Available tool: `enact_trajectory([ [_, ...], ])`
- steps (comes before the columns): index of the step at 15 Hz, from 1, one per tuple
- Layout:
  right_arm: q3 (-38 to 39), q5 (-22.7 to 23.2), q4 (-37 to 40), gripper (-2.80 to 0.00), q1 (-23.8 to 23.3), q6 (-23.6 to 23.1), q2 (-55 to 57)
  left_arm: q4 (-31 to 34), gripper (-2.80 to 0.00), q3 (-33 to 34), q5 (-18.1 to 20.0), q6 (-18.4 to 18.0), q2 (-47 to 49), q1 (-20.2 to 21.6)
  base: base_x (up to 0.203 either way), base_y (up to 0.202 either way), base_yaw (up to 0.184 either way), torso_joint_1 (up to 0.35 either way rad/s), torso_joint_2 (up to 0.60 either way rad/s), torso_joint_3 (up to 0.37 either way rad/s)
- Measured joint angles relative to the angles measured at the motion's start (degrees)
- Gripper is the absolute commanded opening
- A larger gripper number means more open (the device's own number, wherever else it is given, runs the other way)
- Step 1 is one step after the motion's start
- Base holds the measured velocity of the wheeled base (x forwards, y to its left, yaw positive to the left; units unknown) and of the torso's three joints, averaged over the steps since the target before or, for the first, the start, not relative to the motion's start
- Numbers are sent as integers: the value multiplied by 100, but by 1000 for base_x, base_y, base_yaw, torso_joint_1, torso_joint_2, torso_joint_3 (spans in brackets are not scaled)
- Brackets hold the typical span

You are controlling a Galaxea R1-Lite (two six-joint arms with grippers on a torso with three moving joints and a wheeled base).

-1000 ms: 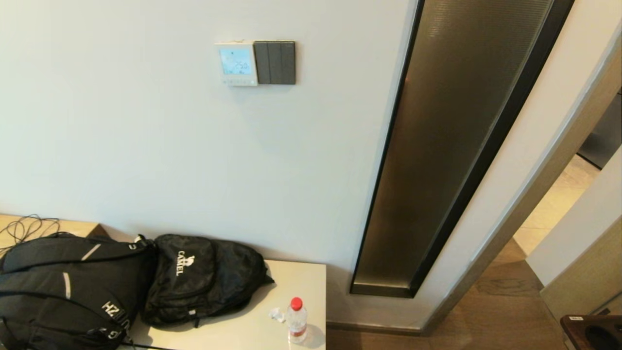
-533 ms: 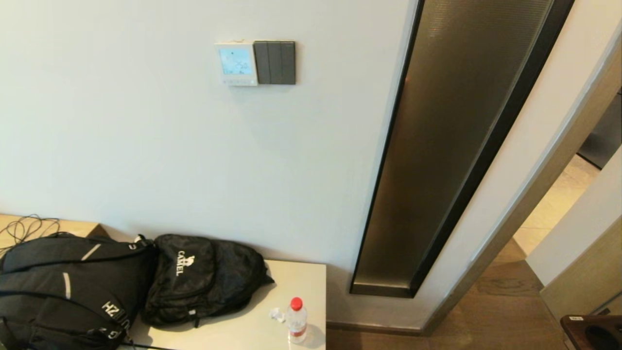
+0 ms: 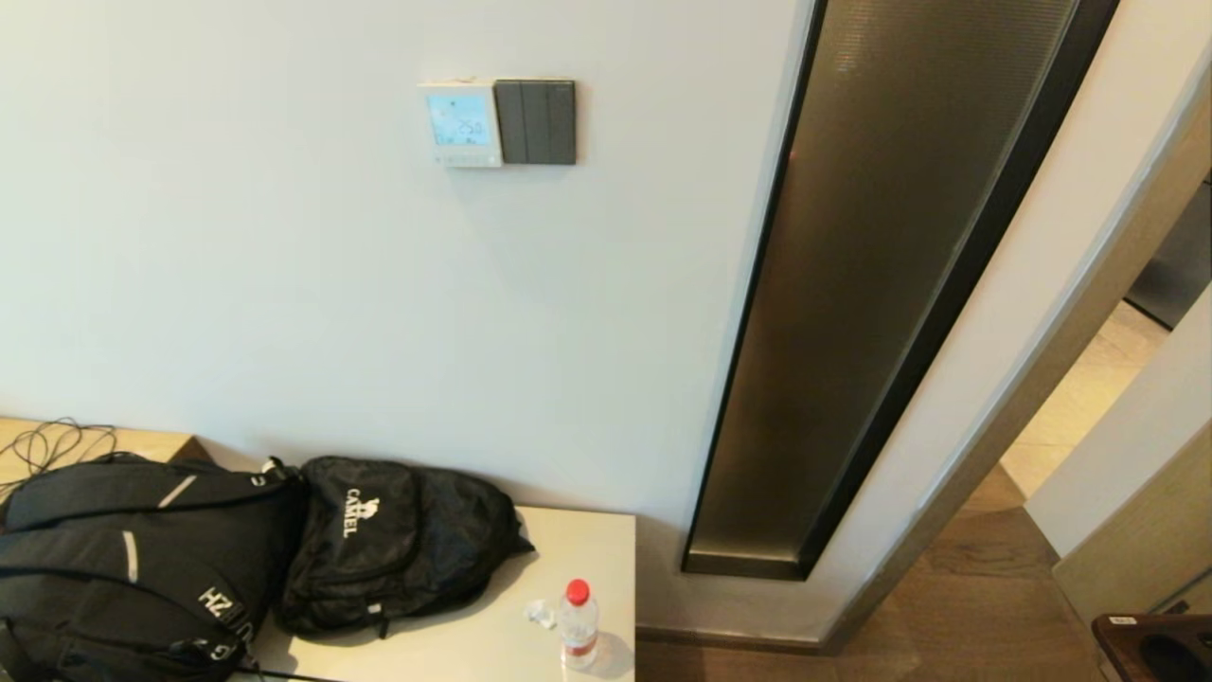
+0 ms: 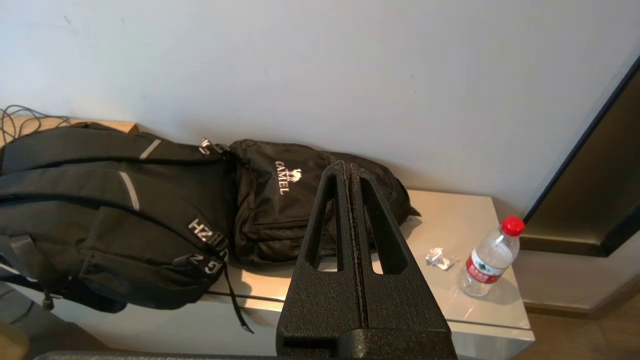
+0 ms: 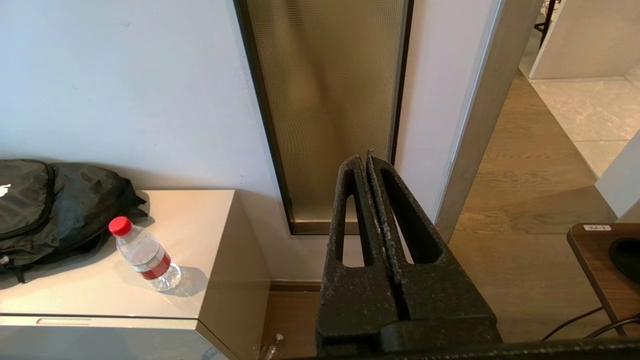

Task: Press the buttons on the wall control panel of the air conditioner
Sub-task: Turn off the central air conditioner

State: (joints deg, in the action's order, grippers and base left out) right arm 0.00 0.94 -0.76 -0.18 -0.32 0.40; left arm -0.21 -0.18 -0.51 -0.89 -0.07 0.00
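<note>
The small square white plastic control panel [image 3: 460, 123] with its glowing blue screen hung high on the pale wall [image 3: 284, 284], touching a dark grey switch plate [image 3: 536, 121]. Its buttons [image 3: 462, 159] lined the lower edge. Both the left gripper [image 4: 349, 172] and the right gripper [image 5: 364, 162] were clenched on nothing, low and well apart from it.

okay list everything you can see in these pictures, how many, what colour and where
Air conditioner's wall control panel: one, white, lit blue screen, on wall.
Buttons: pale row under screen; count unclear.
Switch plate: one, dark grey, touching panel's right side.
Backpacks: two, black, on cabinet.
Water bottle: one, clear, red cap, cabinet's right end.
Cabinet: one, beige, against wall.
Cables: black, far left.
Left end effector: black, shut, low.
Right end effector: black, shut, low.
</note>
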Motion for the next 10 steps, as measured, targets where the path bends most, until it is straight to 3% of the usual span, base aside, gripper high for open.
enact_trajectory([
  [10, 0, 0, 3, -280, 0, 8, 0, -11, -280, 2, 29, 27, 0, 0, 0, 0, 0, 0, 0, 0],
])
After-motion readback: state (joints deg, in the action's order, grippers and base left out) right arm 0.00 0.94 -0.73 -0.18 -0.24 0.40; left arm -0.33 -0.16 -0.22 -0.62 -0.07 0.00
